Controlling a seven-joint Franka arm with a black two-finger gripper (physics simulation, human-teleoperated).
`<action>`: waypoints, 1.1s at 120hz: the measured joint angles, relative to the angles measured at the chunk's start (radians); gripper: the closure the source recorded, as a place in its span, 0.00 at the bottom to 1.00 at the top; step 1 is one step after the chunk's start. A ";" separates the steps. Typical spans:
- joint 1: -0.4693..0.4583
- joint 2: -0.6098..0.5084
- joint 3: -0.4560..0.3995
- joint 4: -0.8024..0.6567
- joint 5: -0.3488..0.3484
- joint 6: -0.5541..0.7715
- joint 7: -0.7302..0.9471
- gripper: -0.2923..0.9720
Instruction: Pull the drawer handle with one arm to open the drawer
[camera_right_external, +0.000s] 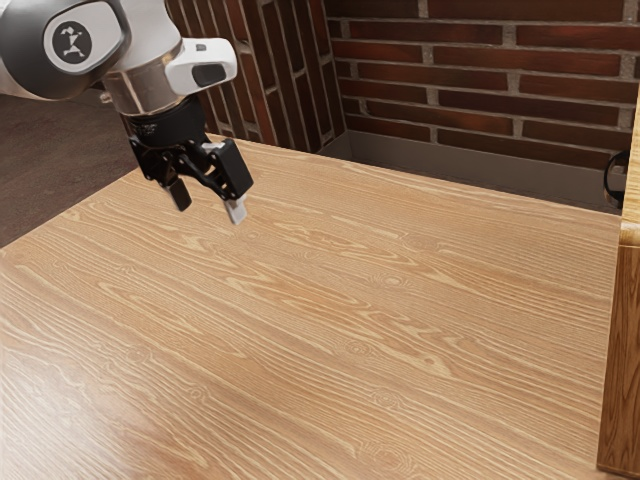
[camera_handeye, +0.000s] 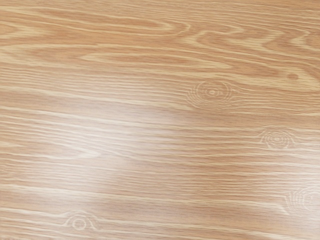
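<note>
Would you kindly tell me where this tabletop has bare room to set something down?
The light wood-grain tabletop is bare from under the black two-finger pincer across to the wooden cabinet at the exterior view's right; only beside that cabinet is it tight.

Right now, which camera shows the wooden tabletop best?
The exterior view: the tabletop spreads across the picture to its far edge by the brick wall. The wrist view gives a close patch of its grain, with a few knots.
</note>
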 joint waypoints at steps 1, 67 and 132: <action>0.000 0.000 0.000 0.000 0.000 0.000 0.000 0.23; -0.060 0.181 -0.112 0.299 -0.086 0.178 -0.079 0.23; -0.029 0.280 -0.211 0.297 -0.203 0.484 -0.194 0.23</action>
